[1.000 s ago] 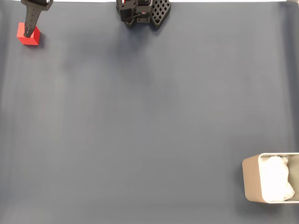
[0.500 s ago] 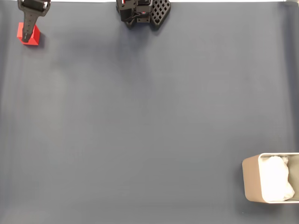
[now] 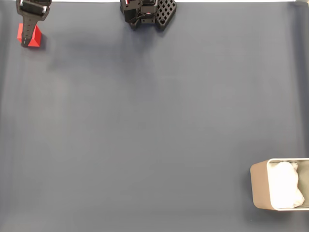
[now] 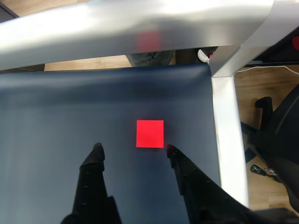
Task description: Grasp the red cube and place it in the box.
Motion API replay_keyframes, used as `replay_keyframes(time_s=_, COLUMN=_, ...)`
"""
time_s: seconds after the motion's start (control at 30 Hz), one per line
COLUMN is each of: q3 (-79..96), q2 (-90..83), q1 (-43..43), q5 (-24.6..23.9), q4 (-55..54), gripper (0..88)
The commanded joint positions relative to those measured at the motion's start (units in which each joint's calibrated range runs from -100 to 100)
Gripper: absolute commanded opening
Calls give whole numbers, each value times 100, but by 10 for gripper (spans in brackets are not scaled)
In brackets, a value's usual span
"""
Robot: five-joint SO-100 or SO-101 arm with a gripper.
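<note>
Half the red cube hides behind the spread-open gripper; frame crops the box.

Counter: dark blue-grey mat surface across the fixed view.
Red cube: on the counter, upper left corner.
Box: on the counter, lower right, beige, white lining, cut by the frame edge.
Arm base: black, top centre.
</note>
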Motion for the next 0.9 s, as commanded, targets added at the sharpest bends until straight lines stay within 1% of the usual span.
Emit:
replay_keyframes(time_s=0.0, q3=-311, q2=88, q1=95, q5=-44, q4=-130, gripper=315)
replay_keyframes(time_s=0.87, q3=-420, q2=730, q1=159, q5=-54, q4=-662, gripper=318)
